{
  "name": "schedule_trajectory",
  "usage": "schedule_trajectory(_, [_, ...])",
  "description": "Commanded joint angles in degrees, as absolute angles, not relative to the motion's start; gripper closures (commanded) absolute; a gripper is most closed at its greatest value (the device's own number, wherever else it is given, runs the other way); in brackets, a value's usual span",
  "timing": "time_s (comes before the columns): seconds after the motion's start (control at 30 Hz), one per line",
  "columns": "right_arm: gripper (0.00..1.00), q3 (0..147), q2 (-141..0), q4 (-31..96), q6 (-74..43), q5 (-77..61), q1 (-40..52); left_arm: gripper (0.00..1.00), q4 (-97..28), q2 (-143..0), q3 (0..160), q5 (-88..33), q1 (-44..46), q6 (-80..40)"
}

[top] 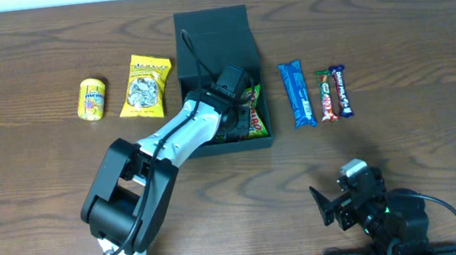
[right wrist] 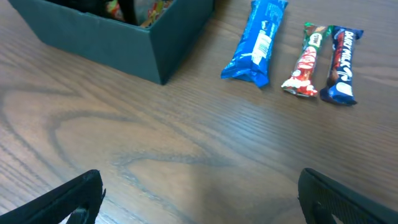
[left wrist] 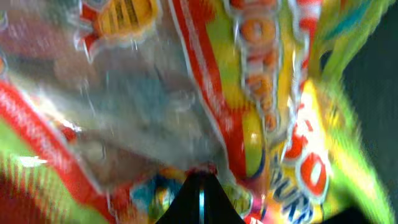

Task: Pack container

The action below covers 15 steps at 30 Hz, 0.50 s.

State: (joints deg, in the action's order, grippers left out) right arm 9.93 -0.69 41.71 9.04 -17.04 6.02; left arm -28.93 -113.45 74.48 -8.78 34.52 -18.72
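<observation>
The container (top: 210,23) is a dark green-black square box at the back centre of the overhead view, with its flap lid open. Its near corner also shows in the right wrist view (right wrist: 124,43). My left gripper (top: 240,101) reaches down into it. In the left wrist view its fingers (left wrist: 199,180) are pressed together on the edge of a shiny red, yellow and green snack packet (left wrist: 186,93), which fills that view. The packet (top: 255,118) lies inside the box at its right side. My right gripper (top: 330,206) is open and empty, low over bare table at the front right (right wrist: 199,193).
A small yellow packet (top: 92,99) and a yellow snack bag (top: 145,86) lie left of the box. A blue bar (top: 297,93), a green-red bar (top: 326,98) and a dark blue bar (top: 340,90) lie to its right. All three bars show in the right wrist view.
</observation>
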Motion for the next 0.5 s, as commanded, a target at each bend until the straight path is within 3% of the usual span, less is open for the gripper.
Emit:
schedule_trajectory(0.0, [0.01,9.8,-0.3,41.8,8.8,-16.1,6.6,0.94,-30.7,-108.0,74.2,-8.5,34.4,-14.8])
schedule_trajectory(0.17, [0.01,9.8,-0.3,36.2,7.7,-20.0,6.6,0.94,-30.7,-97.2,74.2,-4.5,34.4,-14.8])
schedule_trajectory(0.27, [0.01,9.8,-0.3,27.4,-12.1,-33.6,6.6,0.90,-30.0,-91.1,74.2,0.1,34.0,-15.5])
schedule_trajectory(0.47, [0.01,9.7,-0.3,19.0,-44.1,-37.9,6.6,0.72,-31.3,-83.5,74.2,0.3,27.3,-15.9])
